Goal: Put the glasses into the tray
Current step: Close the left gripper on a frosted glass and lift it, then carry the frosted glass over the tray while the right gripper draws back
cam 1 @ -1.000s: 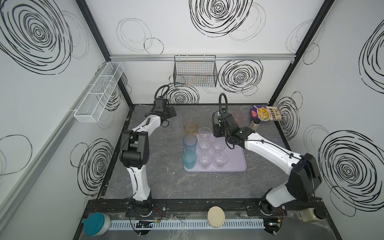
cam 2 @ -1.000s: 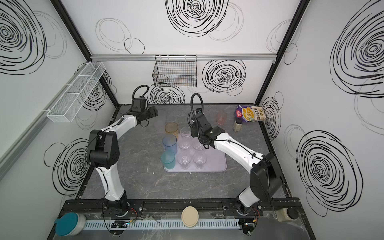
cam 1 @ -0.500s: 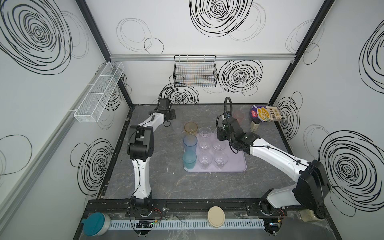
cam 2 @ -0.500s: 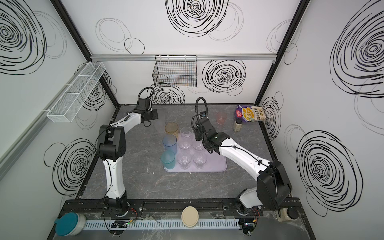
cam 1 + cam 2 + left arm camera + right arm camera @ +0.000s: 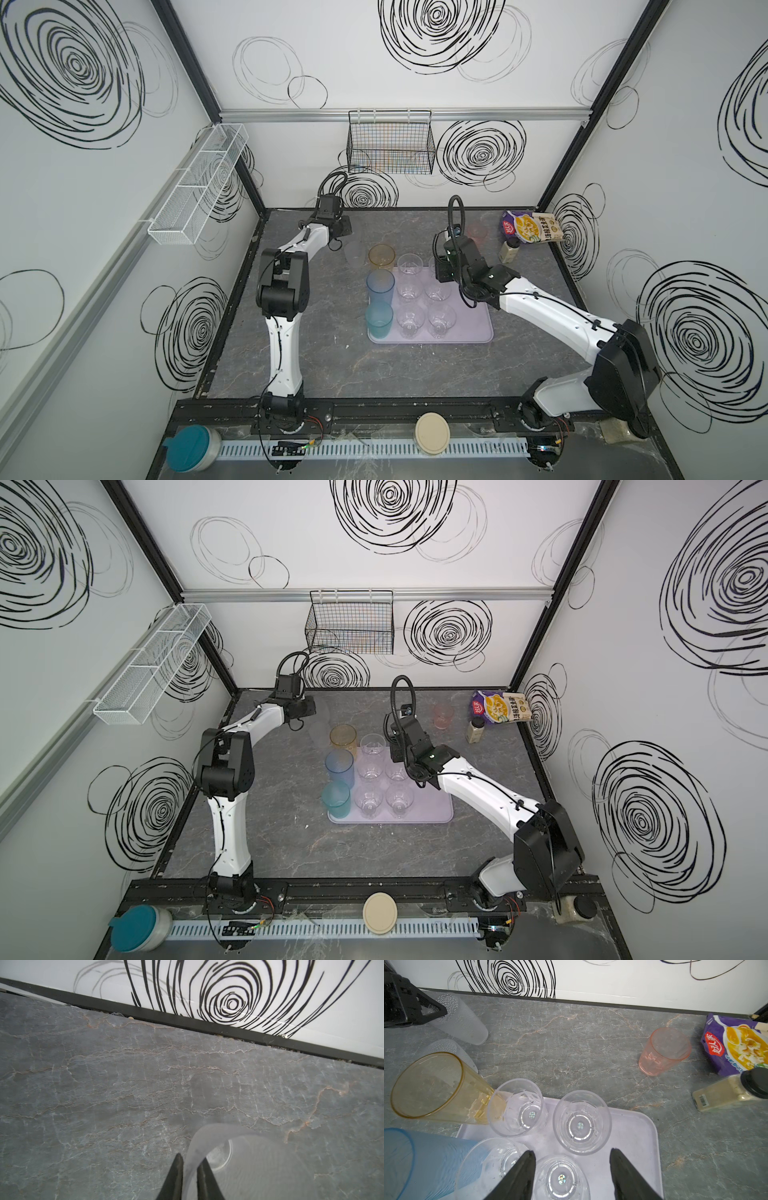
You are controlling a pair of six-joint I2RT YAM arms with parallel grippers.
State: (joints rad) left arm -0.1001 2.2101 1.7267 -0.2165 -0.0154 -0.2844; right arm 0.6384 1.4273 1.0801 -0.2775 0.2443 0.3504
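My left gripper (image 5: 191, 1169) is shut on the rim wall of a frosted glass (image 5: 239, 1159), one finger inside and one outside, at the back left of the table (image 5: 353, 253). A second frosted glass (image 5: 444, 1048) stands beside the amber glass (image 5: 381, 255). The lilac tray (image 5: 469, 332) holds several clear glasses (image 5: 436, 291). Along its left edge stand the tall blue glass (image 5: 380, 286) and the teal glass (image 5: 379, 320). My right gripper (image 5: 572, 1159) hangs open above the tray's clear glasses, holding nothing. A pink glass (image 5: 476, 230) stands on the table at the back.
A cream bottle with a dark cap (image 5: 509, 251) and a purple snack bag (image 5: 532, 226) sit at the back right. A black wire basket (image 5: 390, 145) hangs on the back wall, a white mesh shelf (image 5: 195, 187) on the left wall.
My left gripper has closed from wide open onto the frosted glass's rim after reaching towards the back. My right arm has shifted slightly right over the tray, still open.
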